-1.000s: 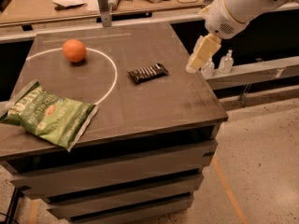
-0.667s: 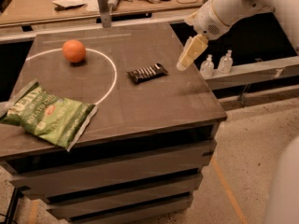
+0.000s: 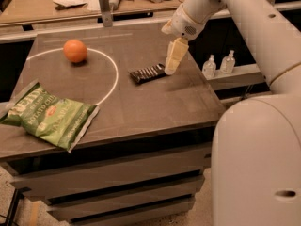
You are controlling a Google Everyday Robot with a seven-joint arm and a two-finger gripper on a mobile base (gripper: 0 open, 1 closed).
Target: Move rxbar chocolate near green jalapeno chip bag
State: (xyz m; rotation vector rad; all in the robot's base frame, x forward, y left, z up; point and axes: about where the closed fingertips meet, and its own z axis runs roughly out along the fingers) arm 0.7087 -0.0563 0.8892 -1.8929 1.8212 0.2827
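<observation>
The rxbar chocolate (image 3: pixel 146 73), a small dark flat bar, lies on the dark table top (image 3: pixel 141 107) right of the white circle line. The green jalapeno chip bag (image 3: pixel 47 118) lies flat at the table's front left corner. My gripper (image 3: pixel 172 66) hangs from the white arm at the bar's right end, its pale fingers pointing down just above or at the bar's edge. Whether it touches the bar does not show.
An orange fruit (image 3: pixel 75 51) sits inside the white circle at the back left. Two small clear bottles (image 3: pixel 219 65) stand on a shelf right of the table. A cluttered workbench (image 3: pixel 70 4) runs behind. My arm's white body (image 3: pixel 256 164) fills the right foreground.
My gripper has moved left and down from beyond the table's right edge to the right end of the rxbar. The bar, bag and orange have not moved.
</observation>
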